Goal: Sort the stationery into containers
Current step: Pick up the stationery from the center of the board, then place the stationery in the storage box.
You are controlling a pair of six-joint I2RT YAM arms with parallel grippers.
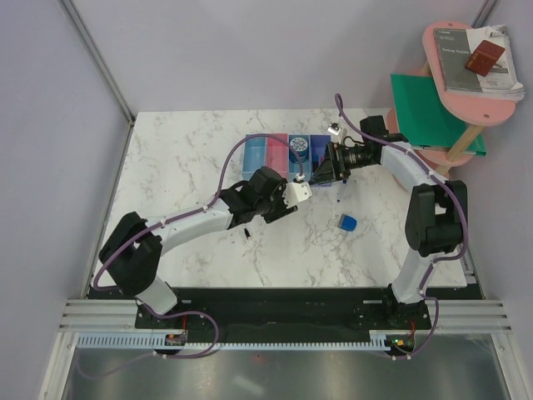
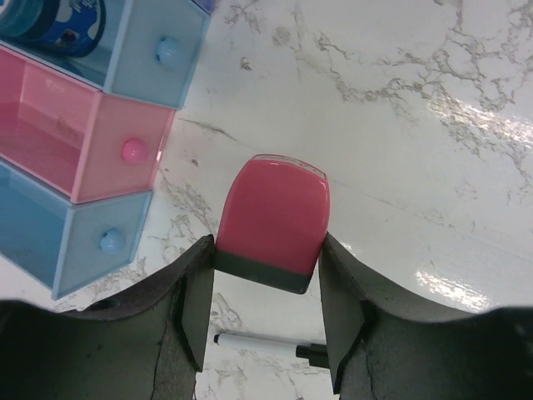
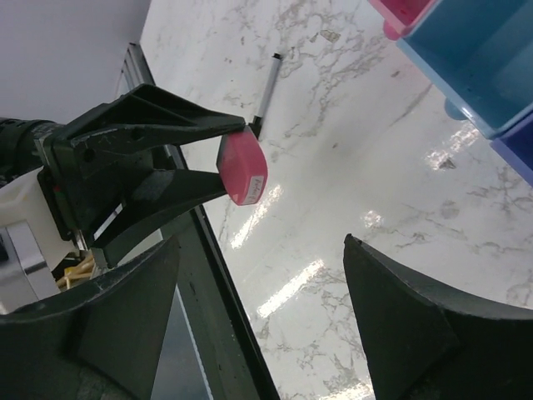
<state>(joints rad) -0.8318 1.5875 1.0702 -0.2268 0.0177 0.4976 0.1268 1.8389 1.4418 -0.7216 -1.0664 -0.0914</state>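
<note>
Our left fingers (image 2: 198,308) squeeze the pink and grey eraser (image 2: 273,218) from both sides, grey end in, pink end out. It hangs above the white tabletop (image 2: 400,125). At six o'clock from it a thin pen (image 2: 258,340) lies flat. At ten o'clock sit the bins (image 2: 108,158), blue, pink, blue. Our right fingers (image 3: 400,325) are spread wide with nothing between them, facing the eraser. From above, a blue block (image 1: 347,223) lies at five o'clock from them.

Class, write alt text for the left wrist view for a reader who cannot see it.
The left gripper grips a pink-grey eraser over the marble table, with blue and pink bins nearby. A pen lies on the table beneath.
</note>
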